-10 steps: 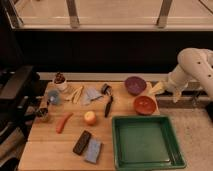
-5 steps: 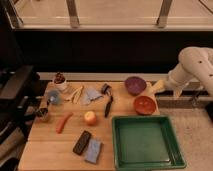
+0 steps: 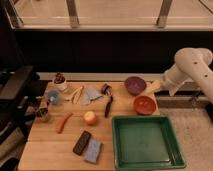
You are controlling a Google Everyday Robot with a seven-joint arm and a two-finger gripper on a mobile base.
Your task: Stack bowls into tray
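On the left half of the bench [image 3: 47, 150] we see things that have no part in this job: a small blue cup [image 3: 54, 97], an orange carrot-like piece [image 3: 63, 122], a pale cloth [image 3: 91, 95], a round yellowish fruit [image 3: 90, 117] and a dark long-handled tool [image 3: 107, 103]. They lie well apart from the work area, so we judge they need not be shifted.

Further right, the green tray [image 3: 145, 142] sits at the near right corner of the bench with nothing in it. Its wide floor and raised rim make it an easy target: either bowl could be set down almost anywhere inside.

Beyond the tray, the purple bowl [image 3: 135, 85] stands upright toward the back edge. The red bowl [image 3: 144, 104] stands upright just past the tray's far rim, close to it but outside. Both rest on the bench, near one another yet apart, so no stacking is done yet.

At the far right, the white arm [image 3: 192, 70] reaches in from the side. The hand [image 3: 155, 86] hangs just right of the purple bowl and behind the red one. Its fingers are spread wide and grip nothing. We take that spread as readiness to grasp something, and the sideways reach keeps the arm off the tray. We think the first pick is at hand, but we cannot tell what it aims for.
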